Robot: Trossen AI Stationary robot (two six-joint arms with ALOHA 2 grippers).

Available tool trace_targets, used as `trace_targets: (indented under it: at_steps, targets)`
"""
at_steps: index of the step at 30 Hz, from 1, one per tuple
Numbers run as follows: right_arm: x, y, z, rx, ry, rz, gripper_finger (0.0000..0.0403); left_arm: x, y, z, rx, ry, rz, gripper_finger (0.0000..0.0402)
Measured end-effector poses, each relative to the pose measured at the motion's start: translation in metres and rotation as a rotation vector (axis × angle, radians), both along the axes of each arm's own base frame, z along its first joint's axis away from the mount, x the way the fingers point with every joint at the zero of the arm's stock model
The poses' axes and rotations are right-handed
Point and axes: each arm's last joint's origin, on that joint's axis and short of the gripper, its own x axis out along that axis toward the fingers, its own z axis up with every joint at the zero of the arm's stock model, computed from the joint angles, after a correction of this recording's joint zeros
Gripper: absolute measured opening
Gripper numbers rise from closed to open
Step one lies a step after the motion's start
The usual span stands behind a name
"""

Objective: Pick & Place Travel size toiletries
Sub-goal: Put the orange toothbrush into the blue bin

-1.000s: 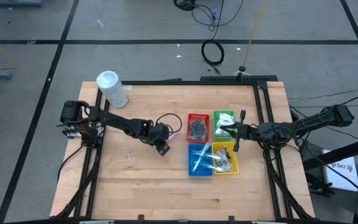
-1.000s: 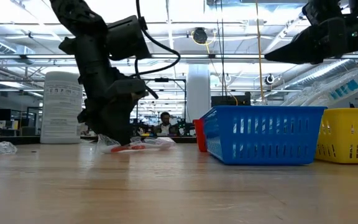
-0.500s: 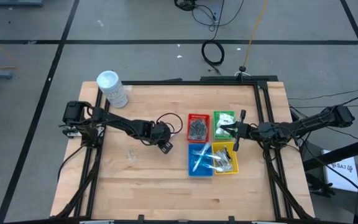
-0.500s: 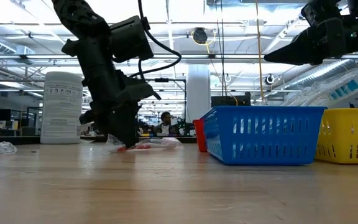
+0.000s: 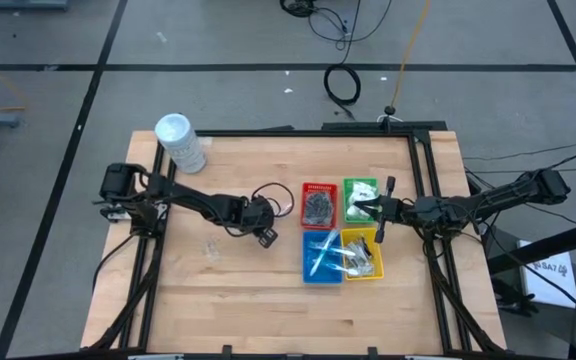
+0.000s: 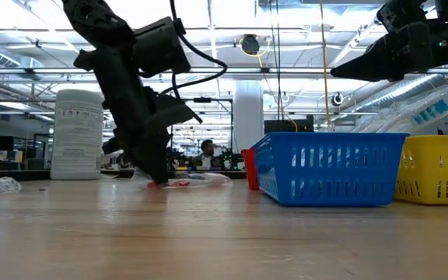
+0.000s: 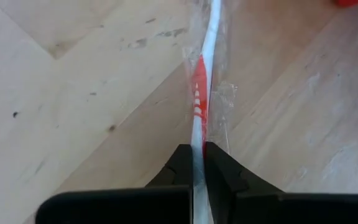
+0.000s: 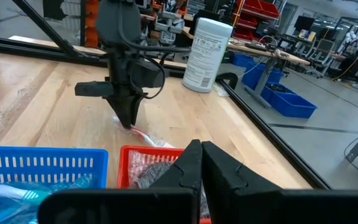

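- Left pincer [image 7: 197,163]: my fingers, apart a second ago, have now come together on the slim clear-wrapped red-and-white stick [image 7: 201,102], clamping its near end; the rest of the stick runs straight ahead of the fingertips, flat on the pale wooden table [image 7: 73,93].
- In the low view the left pincer [image 6: 155,177] stands tip-down on the board, the stick [image 6: 185,182] lying beside it toward the blue slatted tray [image 6: 329,167].
- Meaning: I judge the grasp made and the lift not yet begun; the carry to the trays comes next.
- Seen from above, the left pincer [image 5: 265,236] sits near the red tray [image 5: 318,187], which holds dark grey bundles.
- Right pincer [image 8: 199,163]: fingers together, holding nothing, waiting above the right edge of the green and yellow trays.
- Risk: the loose wrapper may slip between my fingers.
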Motion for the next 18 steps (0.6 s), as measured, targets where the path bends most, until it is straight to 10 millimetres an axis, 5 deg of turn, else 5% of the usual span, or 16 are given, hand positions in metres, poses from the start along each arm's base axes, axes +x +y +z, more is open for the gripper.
trace_targets:
  at_steps: [11, 18]
  targets:
    - [0.0, 0.0, -0.001, -0.001, 0.007, 0.0, 0.0, -0.016, -0.021, 0.076, 0.155, -0.29, -0.035, 0.0004]
    - [0.0, 0.0, -0.001, -0.002, 0.007, 0.0, 0.0, 0.006, -0.053, 0.101, 0.21, -0.647, -0.195, 0.0004]
